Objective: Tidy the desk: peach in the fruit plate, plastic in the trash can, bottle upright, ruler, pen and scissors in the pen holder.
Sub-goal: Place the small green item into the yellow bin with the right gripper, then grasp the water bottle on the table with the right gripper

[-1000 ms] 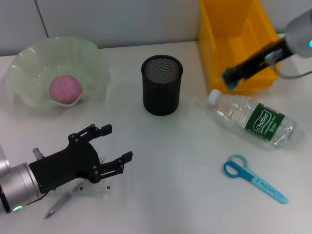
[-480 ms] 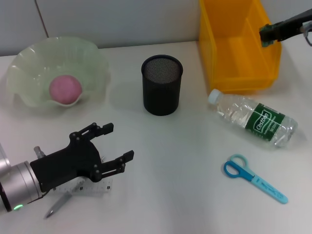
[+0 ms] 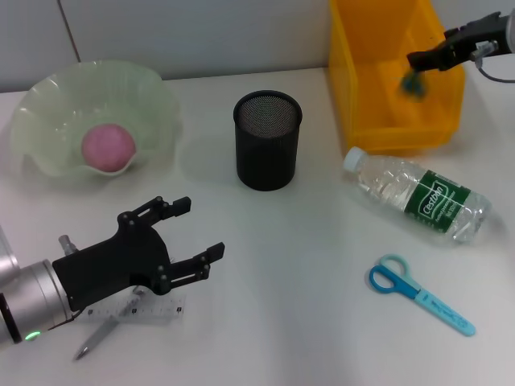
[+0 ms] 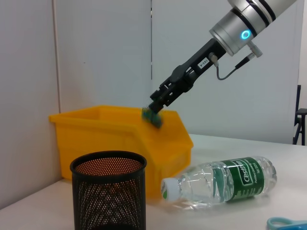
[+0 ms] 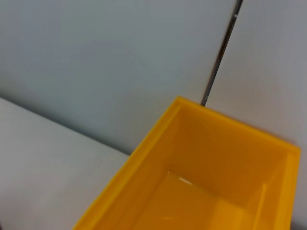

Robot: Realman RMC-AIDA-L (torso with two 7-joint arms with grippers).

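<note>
Up top, right gripper (image 3: 422, 61) jaws apparently letting go green scrap (image 3: 414, 81) over yellow bin (image 3: 378, 129), peach (image 3: 108, 147) in plate (image 3: 48, 112), left gripper (image 3: 191, 233) jaws spread, empty.

You are seeing a pink peach (image 3: 108, 147) sitting in the pale green, wavy fruit plate (image 3: 48, 104). A small green plastic piece (image 3: 414, 83) is hanging over the yellow trash can (image 3: 362, 88). The clear bottle (image 3: 418, 195) with a green label is lying on its side beside the can. Blue scissors (image 3: 418, 303) are lying flat nearby. The ruler (image 3: 149, 310) and pen (image 3: 95, 339) are lying together, well apart from the black mesh pen holder (image 3: 266, 140), which is standing upright.
</note>
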